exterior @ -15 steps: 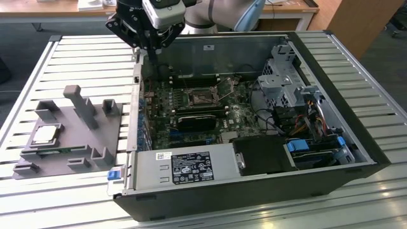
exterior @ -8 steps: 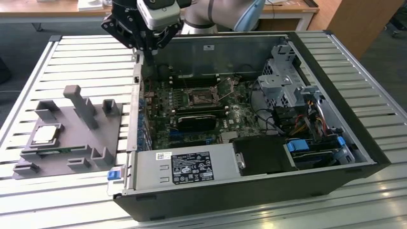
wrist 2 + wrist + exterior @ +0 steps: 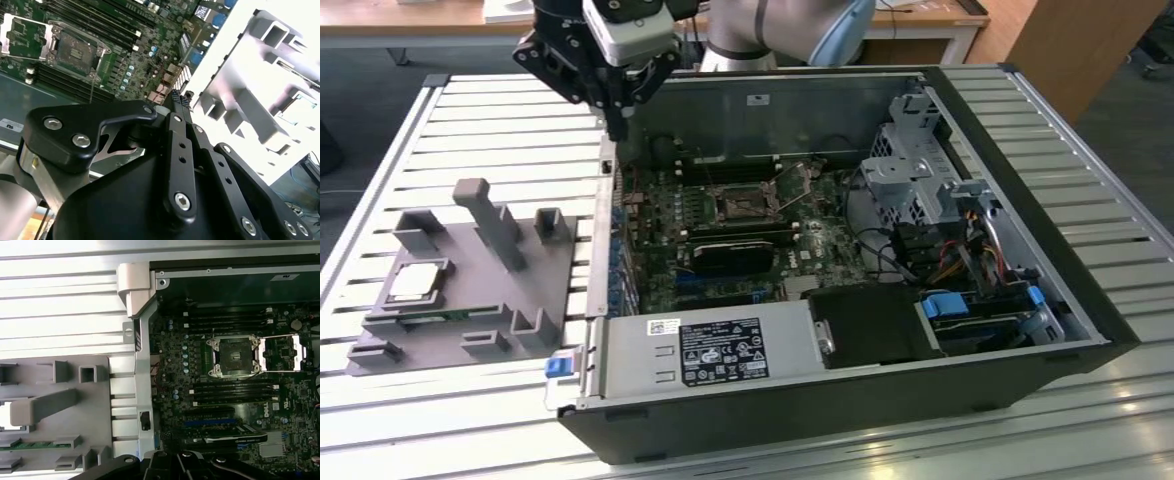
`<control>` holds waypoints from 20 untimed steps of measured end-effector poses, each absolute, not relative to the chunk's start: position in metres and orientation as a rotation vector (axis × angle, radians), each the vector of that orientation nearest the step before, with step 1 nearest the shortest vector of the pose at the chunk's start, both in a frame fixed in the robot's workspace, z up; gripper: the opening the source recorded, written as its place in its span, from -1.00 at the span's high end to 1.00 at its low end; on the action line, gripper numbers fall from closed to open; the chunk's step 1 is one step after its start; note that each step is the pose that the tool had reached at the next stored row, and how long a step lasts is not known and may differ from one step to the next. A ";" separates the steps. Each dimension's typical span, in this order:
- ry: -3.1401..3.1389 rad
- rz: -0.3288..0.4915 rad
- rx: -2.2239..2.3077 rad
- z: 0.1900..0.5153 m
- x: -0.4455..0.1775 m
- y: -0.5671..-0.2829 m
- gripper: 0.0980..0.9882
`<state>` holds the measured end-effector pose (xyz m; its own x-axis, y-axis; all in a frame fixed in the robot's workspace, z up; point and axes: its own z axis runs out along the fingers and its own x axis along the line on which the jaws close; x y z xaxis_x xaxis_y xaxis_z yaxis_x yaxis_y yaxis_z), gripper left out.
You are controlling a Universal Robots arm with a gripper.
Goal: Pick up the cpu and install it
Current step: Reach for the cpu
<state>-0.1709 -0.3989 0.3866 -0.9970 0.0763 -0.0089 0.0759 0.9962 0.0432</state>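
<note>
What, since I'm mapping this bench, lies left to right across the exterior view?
cpu → tall grey post → power supply box → black block → coloured cables

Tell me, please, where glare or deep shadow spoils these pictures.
Second wrist view: the grey fixture is partly blown out to white, with the black tool dark before it. Exterior view: even daylight, with glare on the slatted table. First wrist view: the motherboard is evenly lit.
</note>
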 end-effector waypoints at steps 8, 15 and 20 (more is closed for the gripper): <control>3.133 0.067 0.120 0.385 -0.188 -0.399 0.98; 3.138 0.067 0.120 0.384 -0.202 -0.399 0.98; 3.141 0.067 0.120 0.381 -0.219 -0.399 0.98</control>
